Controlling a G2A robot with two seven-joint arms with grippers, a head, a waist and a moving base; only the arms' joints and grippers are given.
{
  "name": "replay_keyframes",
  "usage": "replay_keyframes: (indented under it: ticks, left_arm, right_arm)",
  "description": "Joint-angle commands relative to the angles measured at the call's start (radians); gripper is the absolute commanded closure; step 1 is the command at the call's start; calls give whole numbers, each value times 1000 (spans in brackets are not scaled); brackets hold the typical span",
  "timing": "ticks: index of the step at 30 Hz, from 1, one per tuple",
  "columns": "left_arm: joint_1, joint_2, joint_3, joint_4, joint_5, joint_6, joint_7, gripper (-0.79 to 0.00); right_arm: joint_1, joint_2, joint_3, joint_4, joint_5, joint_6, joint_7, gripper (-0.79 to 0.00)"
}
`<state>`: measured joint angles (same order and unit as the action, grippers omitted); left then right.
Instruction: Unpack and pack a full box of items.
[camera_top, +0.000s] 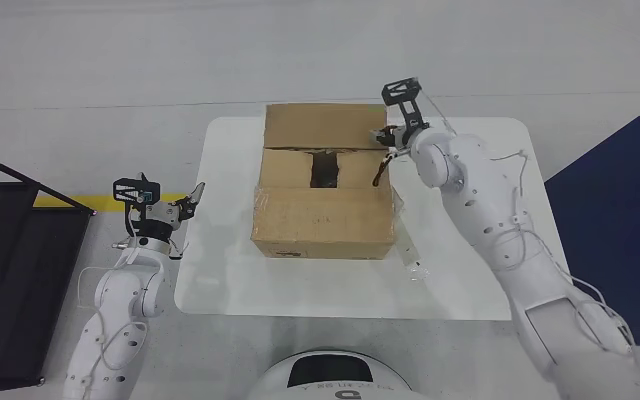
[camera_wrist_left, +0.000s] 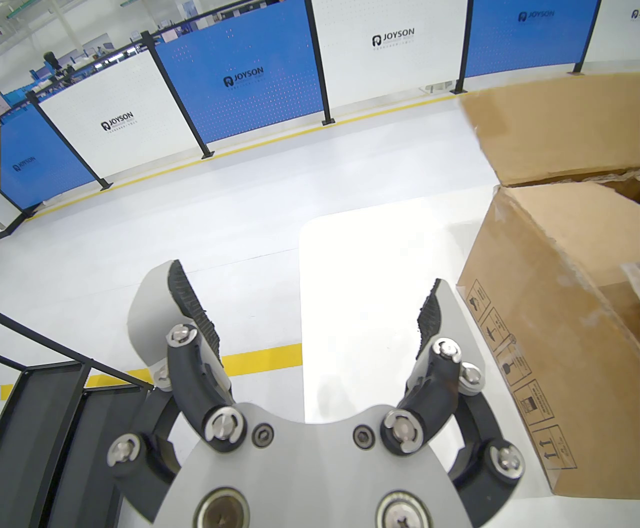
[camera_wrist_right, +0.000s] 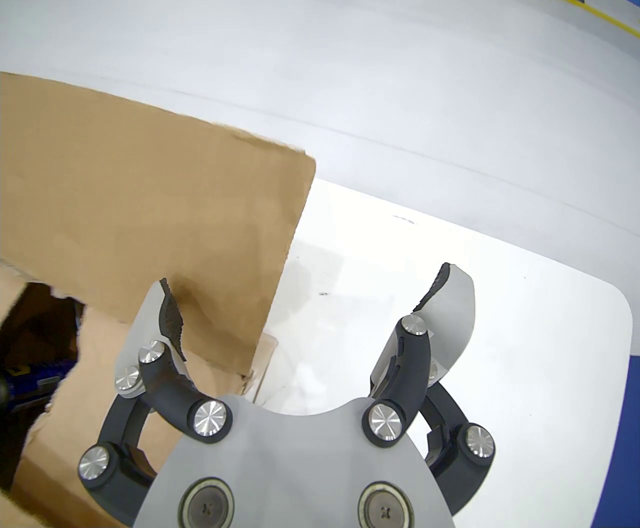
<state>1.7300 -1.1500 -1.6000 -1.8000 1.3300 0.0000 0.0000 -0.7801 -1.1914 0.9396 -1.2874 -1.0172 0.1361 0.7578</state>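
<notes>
A brown cardboard box (camera_top: 320, 215) stands in the middle of the white table (camera_top: 230, 280). Its far flap (camera_top: 325, 125) is folded up, and a dark torn gap (camera_top: 325, 168) shows in the top. My right gripper (camera_top: 392, 126) hovers at the box's far right corner. It is open (camera_wrist_right: 308, 282), one finger (camera_wrist_right: 170, 310) against the raised flap (camera_wrist_right: 150, 210), the other over the table (camera_wrist_right: 500, 325). Something dark blue (camera_wrist_right: 40, 370) lies inside the box. My left gripper (camera_top: 190, 200) hangs open and empty (camera_wrist_left: 305, 280) over the table's left edge, apart from the box (camera_wrist_left: 550, 325).
A black rack (camera_top: 30, 260) stands on the floor left of the table. A strip of clear tape (camera_top: 410, 260) hangs off the box's right side. Blue and white partition panels (camera_wrist_left: 250, 85) line the far floor. A blue mat (camera_top: 600, 170) lies to the right.
</notes>
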Motion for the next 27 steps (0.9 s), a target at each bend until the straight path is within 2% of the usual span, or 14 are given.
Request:
replay_keyframes:
  ticks: [1, 4, 7, 13, 17, 21, 27]
  left_arm:
    - [0, 0, 0, 0, 0, 0, 0, -785]
    - [0, 0, 0, 0, 0, 0, 0, -785]
    - [0, 0, 0, 0, 0, 0, 0, -785]
    - [0, 0, 0, 0, 0, 0, 0, -785]
    - [0, 0, 0, 0, 0, 0, 0, -785]
    - [0, 0, 0, 0, 0, 0, 0, -785]
    - [0, 0, 0, 0, 0, 0, 0, -785]
  right_arm:
    - [16, -8, -6, 32, 14, -2, -14, -785]
    - [3, -5, 26, 19, 51, -35, -53, -785]
    - [-71, 19, 120, -74, 96, -108, -83, -785]
    - [-368, 91, 420, -345, 231, -416, -108, -785]
    - [-504, 120, 564, -387, 294, -608, -107, -785]
    - [-559, 131, 604, -368, 258, -691, -132, -785]
    - [-563, 132, 607, -362, 252, -699, -139, -785]
